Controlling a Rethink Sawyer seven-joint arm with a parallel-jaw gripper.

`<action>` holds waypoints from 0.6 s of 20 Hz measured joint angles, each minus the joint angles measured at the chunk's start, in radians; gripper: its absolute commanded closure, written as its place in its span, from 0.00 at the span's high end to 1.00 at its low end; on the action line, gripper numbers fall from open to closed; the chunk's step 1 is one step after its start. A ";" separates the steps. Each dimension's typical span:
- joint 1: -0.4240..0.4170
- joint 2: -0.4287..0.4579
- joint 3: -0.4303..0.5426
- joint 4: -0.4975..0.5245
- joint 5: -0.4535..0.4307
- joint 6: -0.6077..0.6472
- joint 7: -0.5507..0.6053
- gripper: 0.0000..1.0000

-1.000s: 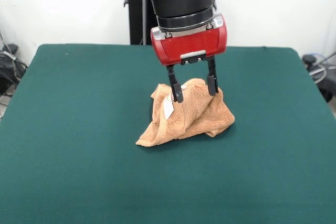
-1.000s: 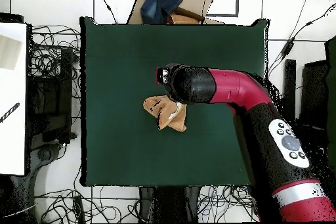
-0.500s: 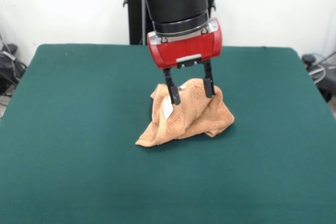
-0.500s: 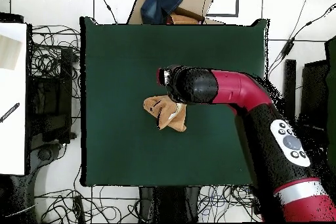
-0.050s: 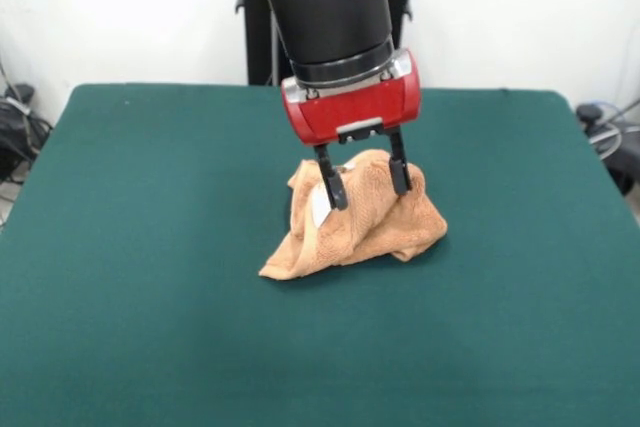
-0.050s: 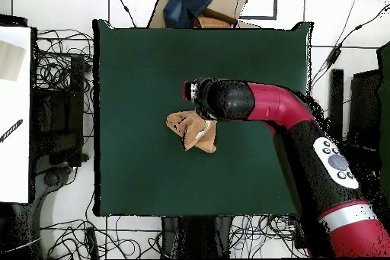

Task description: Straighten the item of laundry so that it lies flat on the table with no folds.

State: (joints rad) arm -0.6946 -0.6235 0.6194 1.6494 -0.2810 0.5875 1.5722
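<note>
One crumpled towel (image 5: 352, 217) was heaped mid-table (image 5: 150, 327). The gripper (image 5: 366, 183) was held over its peak, jaws parted and nothing gripped, probably so a fold could be pinched.

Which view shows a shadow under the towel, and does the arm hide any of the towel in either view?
Front view: even, soft light; only a faint dark shadow on the table along the towel's lower edge; the open gripper stands in front of its top folds. Overhead view: the arm covers the towel's upper right part; no clear shadow shows there.
</note>
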 measured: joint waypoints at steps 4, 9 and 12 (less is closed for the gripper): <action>0.001 0.006 0.001 0.000 0.000 -0.008 0.000 1.00; 0.005 0.004 0.001 0.001 0.000 -0.031 0.000 1.00; 0.006 0.003 0.001 0.001 0.000 -0.038 0.000 1.00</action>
State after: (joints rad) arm -0.6884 -0.6206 0.6199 1.6500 -0.2810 0.5495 1.5722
